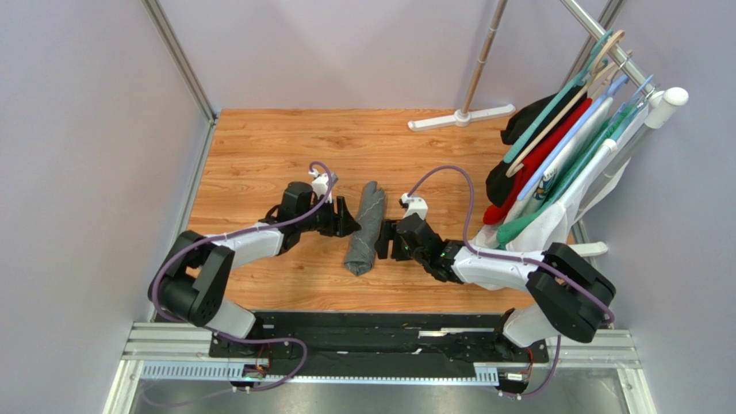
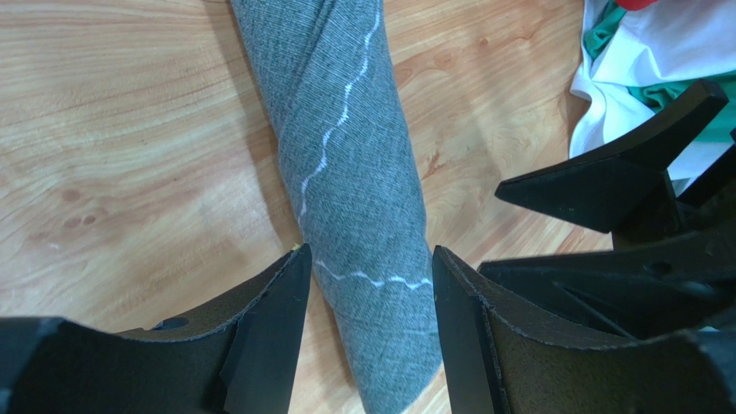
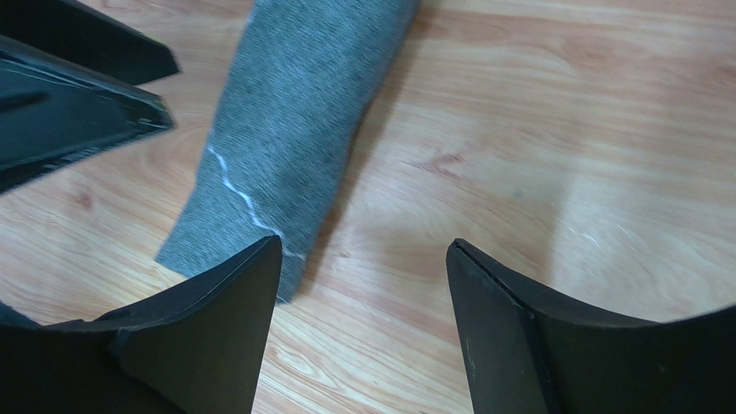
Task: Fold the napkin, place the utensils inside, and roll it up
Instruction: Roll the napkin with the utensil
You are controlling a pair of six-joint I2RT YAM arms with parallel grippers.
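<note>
Rolled napkin between left gripper and right gripper, both spread and empty, roll's inside hidden

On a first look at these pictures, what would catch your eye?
A dark grey napkin, rolled into a tube, lies on the table. The left claw frames the roll with jaws apart, and the right claw, also open, sits beside its near end. Colourful garments on hangers crowd the right edge.
</note>
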